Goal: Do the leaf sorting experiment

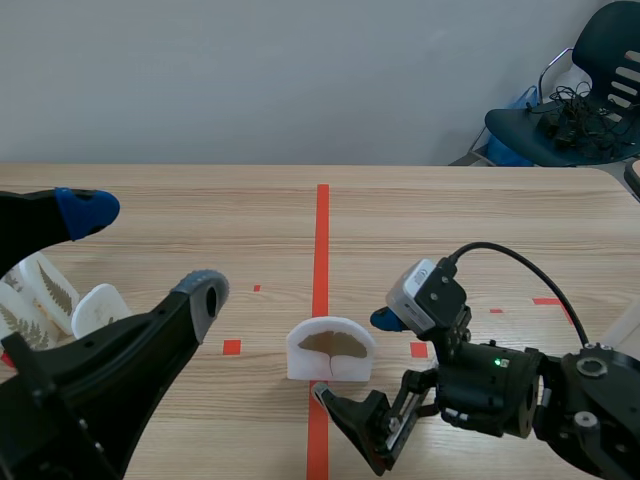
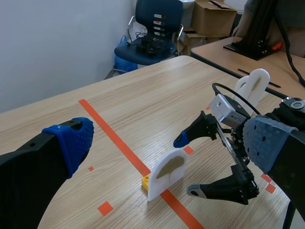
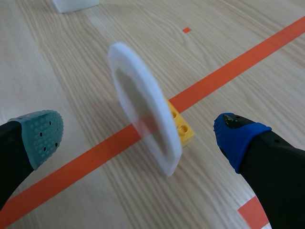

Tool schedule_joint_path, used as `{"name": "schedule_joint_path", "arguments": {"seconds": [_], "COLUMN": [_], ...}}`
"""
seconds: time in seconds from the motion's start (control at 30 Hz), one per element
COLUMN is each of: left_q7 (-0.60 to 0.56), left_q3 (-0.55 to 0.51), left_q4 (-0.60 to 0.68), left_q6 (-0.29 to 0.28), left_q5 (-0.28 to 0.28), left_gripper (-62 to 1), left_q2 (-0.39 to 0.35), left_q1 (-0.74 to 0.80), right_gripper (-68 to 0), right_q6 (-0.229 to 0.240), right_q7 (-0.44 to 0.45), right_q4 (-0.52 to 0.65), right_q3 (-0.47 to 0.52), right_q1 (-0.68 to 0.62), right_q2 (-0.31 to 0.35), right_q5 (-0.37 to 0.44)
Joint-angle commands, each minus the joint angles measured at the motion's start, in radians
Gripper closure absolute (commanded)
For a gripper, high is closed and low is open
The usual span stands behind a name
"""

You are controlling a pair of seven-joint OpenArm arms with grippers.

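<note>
A white half-round card with a brown leaf on it (image 1: 331, 349) stands upright on the orange-red centre line, held up by a small yellow brick (image 2: 146, 181). My right gripper (image 1: 358, 364) is open right beside the card, one finger on each side of its edge, not touching it. In the right wrist view the card (image 3: 138, 95) and the brick (image 3: 181, 127) lie between and just ahead of my open fingers (image 3: 40, 136). My left gripper (image 1: 145, 250) hangs open above the table's left side, holding nothing.
Several white cards with fern leaves (image 1: 45, 293) stand at the left edge under my left arm. Another white card (image 2: 252, 86) stands behind the right arm near the table's right edge. A chair (image 1: 575, 110) is beyond the far right corner.
</note>
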Motion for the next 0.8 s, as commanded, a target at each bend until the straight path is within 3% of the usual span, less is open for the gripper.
{"name": "schedule_joint_path", "arguments": {"seconds": [0.0,0.2,0.43,0.77], "left_q7": [-0.014,-0.015,-0.015,-0.014], "left_q3": [0.002,0.002,0.002,0.002], "left_q4": [0.002,0.002,0.002,0.002], "left_q6": [-0.002,-0.002,-0.002,-0.002], "left_q5": [-0.007,-0.007,-0.007,-0.007], "left_gripper": [-62.3,-62.3,-62.3,-62.3], "left_q2": [0.005,0.005,0.005,0.005], "left_q1": [-0.01,-0.02,-0.019,-0.019], "right_gripper": [-67.9,-67.9,-37.9,-7.5], "right_q6": [-0.01,-0.019,-0.02,-0.019], "right_q7": [0.015,0.014,0.011,0.011], "right_q4": [-0.008,-0.064,-0.116,-0.115], "right_q3": [-0.001,-0.054,-0.094,-0.086], "right_q1": [0.041,0.084,0.097,0.097], "right_q2": [-0.001,-0.024,-0.033,-0.033], "right_q5": [0.001,-0.003,-0.003,-0.003]}}
